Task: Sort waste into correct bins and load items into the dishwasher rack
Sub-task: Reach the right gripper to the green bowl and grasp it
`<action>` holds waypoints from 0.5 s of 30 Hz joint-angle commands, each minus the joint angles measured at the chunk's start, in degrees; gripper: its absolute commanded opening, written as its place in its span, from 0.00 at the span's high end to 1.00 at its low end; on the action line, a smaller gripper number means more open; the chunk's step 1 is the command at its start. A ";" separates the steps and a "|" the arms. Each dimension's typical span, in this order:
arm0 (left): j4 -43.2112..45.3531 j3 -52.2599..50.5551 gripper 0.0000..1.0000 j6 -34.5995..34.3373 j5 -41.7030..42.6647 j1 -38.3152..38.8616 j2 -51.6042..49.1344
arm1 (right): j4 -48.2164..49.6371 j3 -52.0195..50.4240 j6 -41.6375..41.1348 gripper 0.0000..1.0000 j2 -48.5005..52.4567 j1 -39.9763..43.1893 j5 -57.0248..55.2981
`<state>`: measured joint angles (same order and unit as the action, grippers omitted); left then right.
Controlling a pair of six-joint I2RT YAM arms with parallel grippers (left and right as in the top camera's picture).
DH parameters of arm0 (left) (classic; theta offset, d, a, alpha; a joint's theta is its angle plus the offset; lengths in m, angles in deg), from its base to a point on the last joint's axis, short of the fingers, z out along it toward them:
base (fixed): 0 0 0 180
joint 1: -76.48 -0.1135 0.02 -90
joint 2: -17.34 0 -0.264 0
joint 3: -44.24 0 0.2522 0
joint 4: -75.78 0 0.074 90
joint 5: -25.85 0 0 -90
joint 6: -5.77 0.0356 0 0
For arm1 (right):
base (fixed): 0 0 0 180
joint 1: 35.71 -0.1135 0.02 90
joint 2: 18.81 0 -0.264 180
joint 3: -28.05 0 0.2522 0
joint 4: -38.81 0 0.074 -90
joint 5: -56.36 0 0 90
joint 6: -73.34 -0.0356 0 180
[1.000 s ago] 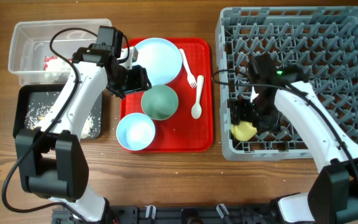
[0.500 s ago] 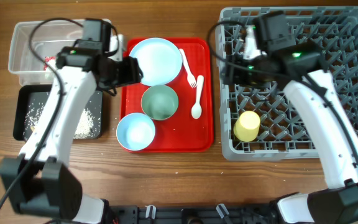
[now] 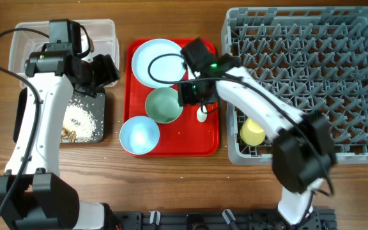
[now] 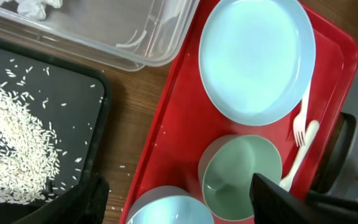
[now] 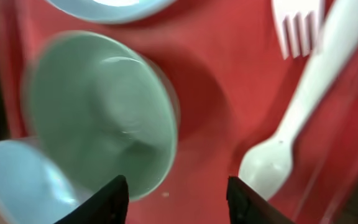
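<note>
Before you, a glossy red plastic serving tray (image 3: 209,139), smooth clear plastic tub (image 3: 105,32), matt grey plastic grid crate (image 3: 337,57), grained wooden table (image 3: 171,185).

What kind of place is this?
Probably a practice dish-clearing station, like a cafeteria kitchen, set up on a wooden table. The clues: a large grey plastic grid dishwasher rack, a flat red serving tray carrying a pale green bowl, and a black rectangular tray holding rice scraps.

Bright, even light from above on my overhead feed, with soft shadows on the table (image 3: 171,169). Left wrist sharp, faint sheen on the pale blue plate (image 4: 257,59). Right wrist blurred: pale green bowl (image 5: 101,112) and spoon (image 5: 291,137) smeared.
</note>
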<state>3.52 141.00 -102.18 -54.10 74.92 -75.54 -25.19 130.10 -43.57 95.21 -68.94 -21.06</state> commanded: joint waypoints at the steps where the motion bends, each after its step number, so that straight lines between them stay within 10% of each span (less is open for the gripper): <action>1: -0.11 0.90 0.25 -0.74 -0.72 -0.20 0.42 | 0.87 -0.50 -0.61 0.50 4.50 0.09 3.41; 9: -0.28 0.85 0.24 -0.74 -0.72 -0.15 0.39 | 1.66 -0.50 -0.44 0.89 5.42 0.35 4.46; 15: -0.31 0.85 0.21 -0.74 -0.70 -0.15 0.39 | 1.57 -0.50 -0.17 0.96 5.46 0.35 4.48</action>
<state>3.25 141.00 -102.25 -54.08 74.92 -75.54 -23.70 129.84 -43.86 100.13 -68.77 -17.49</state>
